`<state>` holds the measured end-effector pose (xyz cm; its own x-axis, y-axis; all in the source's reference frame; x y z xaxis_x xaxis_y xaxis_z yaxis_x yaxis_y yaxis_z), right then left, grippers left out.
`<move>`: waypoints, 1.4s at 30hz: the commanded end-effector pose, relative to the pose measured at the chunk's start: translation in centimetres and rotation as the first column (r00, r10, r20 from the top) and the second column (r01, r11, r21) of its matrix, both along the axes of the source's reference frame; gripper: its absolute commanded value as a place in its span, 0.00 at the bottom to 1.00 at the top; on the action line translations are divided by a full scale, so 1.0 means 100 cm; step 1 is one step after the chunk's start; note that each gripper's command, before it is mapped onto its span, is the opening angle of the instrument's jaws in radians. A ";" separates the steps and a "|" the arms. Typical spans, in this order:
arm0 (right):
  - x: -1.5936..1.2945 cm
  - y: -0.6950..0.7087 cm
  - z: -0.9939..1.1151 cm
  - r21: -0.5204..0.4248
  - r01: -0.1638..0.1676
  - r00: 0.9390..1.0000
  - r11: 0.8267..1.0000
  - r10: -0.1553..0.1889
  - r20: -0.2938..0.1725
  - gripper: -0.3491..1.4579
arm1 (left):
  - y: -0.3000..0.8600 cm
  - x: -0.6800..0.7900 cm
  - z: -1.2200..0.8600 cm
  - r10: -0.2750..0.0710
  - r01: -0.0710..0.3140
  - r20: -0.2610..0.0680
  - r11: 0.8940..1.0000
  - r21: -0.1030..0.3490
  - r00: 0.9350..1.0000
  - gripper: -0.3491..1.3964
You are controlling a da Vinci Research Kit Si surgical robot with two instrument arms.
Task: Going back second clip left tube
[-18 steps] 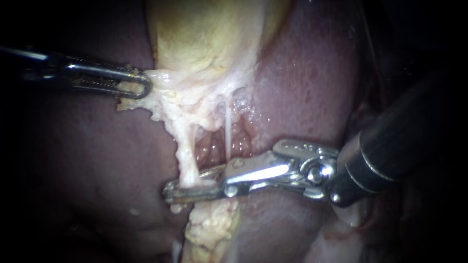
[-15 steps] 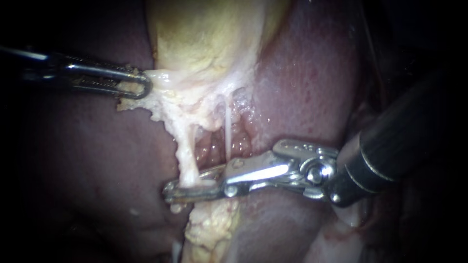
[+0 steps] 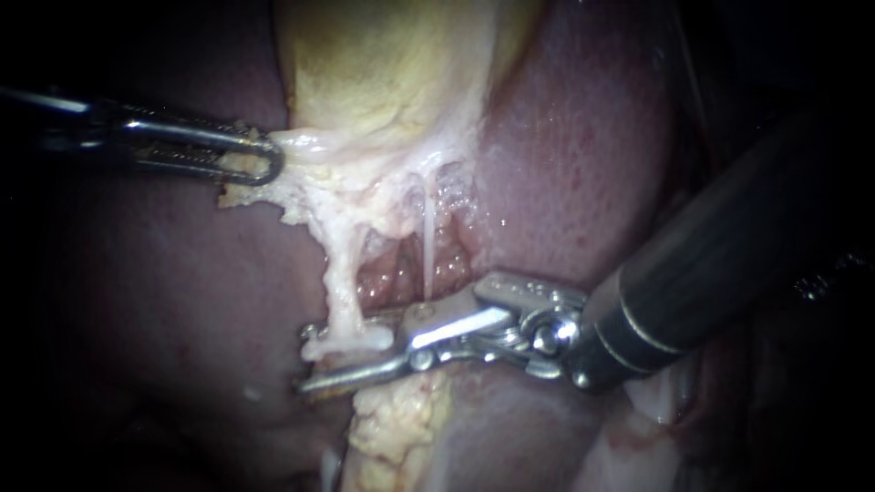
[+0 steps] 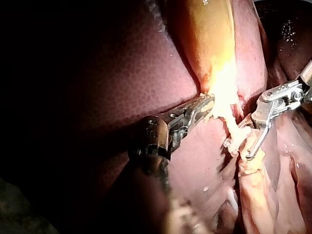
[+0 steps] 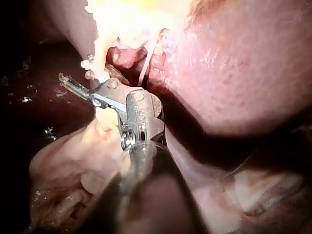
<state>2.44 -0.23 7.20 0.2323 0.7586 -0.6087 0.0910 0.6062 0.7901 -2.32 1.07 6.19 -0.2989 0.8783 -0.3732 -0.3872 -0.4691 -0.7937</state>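
My right instrument (image 3: 306,358), jaws spread, lies crosswise astride the upright left tube (image 3: 342,282); my left instrument (image 3: 271,162) pinches the gallbladder (image 3: 383,82)

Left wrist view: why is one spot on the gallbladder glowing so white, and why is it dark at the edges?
Left wrist view: the light glares on the gallbladder beside the left instrument and fades to shadow over the liver. Endoscope view: metal glints on the right instrument, the borders lie dark. Right wrist view: similar glare on the gallbladder.
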 end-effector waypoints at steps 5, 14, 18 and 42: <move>-0.0001 0.0013 0.0018 -0.103 -0.052 0.998 0.993 0.055 0.020 0.47 | 0.0000 0.0000 -0.0001 0.000 0.000 0.000 1.000 0.000 1.000 0.00; -0.0004 0.0028 0.0036 -0.150 -0.100 0.993 0.984 0.108 0.049 0.47 | -0.0001 -0.0001 -0.0002 -0.001 0.001 -0.001 1.000 0.000 1.000 0.00; -0.0009 0.0032 0.0037 -0.154 -0.103 0.992 0.983 0.112 0.051 0.47 | -0.0001 -0.0001 -0.0002 -0.001 0.001 0.000 1.000 0.000 1.000 0.00; -0.0060 0.0022 0.0000 -0.160 -0.051 0.998 0.986 0.054 0.010 0.47 | -0.0001 0.0000 -0.0003 0.000 0.000 0.000 1.000 0.001 1.000 0.00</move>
<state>1.84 -0.04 7.16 0.2047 0.6525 -0.7296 0.0547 0.7366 0.6741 -2.32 1.06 6.15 -0.2985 0.8786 -0.3727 -0.3877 -0.4685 -0.7939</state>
